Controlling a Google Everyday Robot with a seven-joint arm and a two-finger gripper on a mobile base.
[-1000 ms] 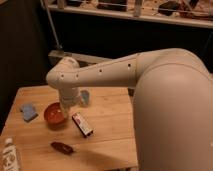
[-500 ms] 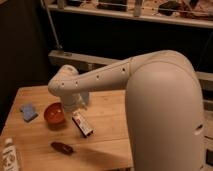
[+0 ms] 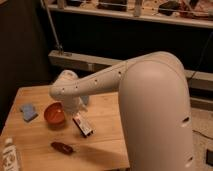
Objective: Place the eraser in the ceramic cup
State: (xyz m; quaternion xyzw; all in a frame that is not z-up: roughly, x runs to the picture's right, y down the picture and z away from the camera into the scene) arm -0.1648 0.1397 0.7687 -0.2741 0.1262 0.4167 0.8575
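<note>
At the hand (image 3: 74, 109), low over the table (image 3: 107, 142) between red bowl (image 3: 54, 114) and ceramic cup (image 3: 85, 100): hovering just beside the eraser (image 3: 83, 126), which is lying flat on the table; grip state impossible to tell. Judging the pick-up as not yet made, and the next move as calling for descent and closure. Showing nothing inside the bowl; hiding the cup's interior.

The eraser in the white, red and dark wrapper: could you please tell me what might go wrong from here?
The gripper hangs over one end of the eraser, close to the shallow red-orange bowl; an off-centre pinch might slip. The pale blue ceramic cup is mostly hidden behind the arm, so the drop may miss.
</note>
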